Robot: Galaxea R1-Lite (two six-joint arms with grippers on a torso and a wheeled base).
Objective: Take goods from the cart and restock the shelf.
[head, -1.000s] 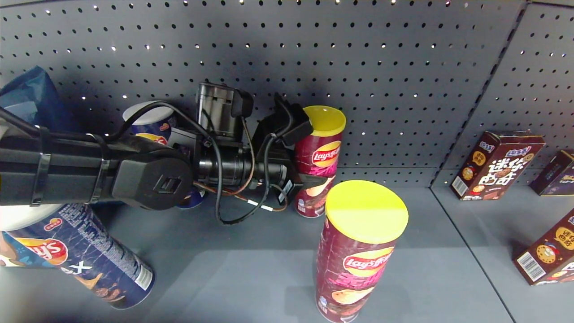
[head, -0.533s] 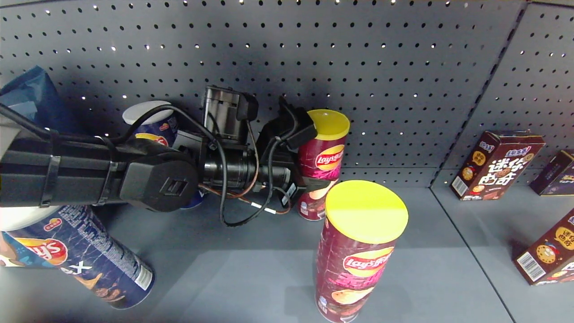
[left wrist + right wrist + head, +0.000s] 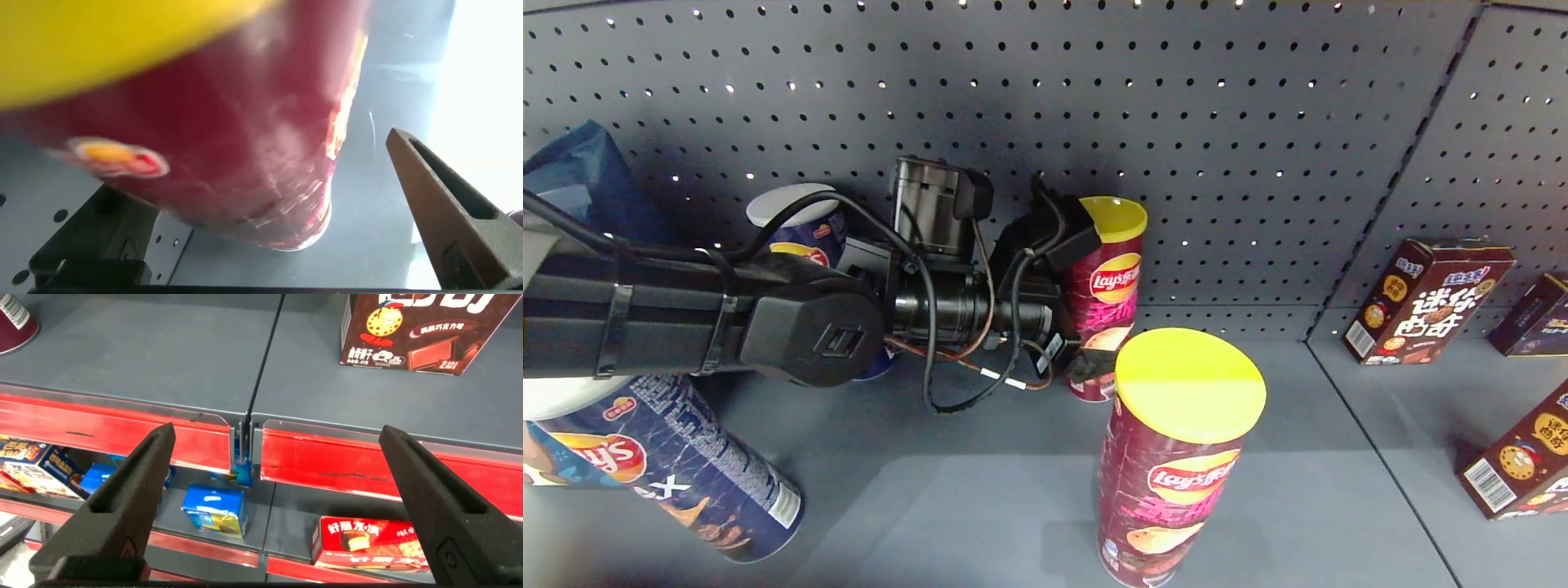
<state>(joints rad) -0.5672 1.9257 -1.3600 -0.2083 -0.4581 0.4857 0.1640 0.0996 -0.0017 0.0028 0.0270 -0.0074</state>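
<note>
A red chips can (image 3: 1112,286) with a yellow lid stands at the back of the grey shelf (image 3: 980,490), against the pegboard. My left gripper (image 3: 1098,331) is around its lower half, coming in from the left. In the left wrist view the can (image 3: 245,147) rests near one finger, and a gap separates it from the other finger (image 3: 441,220), so the gripper is open. My right gripper (image 3: 278,498) is open with nothing in it, in front of the shelf's red edge strip (image 3: 327,457).
A second red can (image 3: 1168,482) stands nearer the front. A blue can (image 3: 678,465) leans at front left, another (image 3: 796,229) stands behind the arm, beside a blue bag (image 3: 576,184). Brown boxes (image 3: 1429,298) (image 3: 1515,457) occupy the right bay. Packets (image 3: 214,508) lie on the lower shelf.
The left arm moved slightly to the right. The back can leaned right half a second ago and now stands straighter, its lid back toward the left.
</note>
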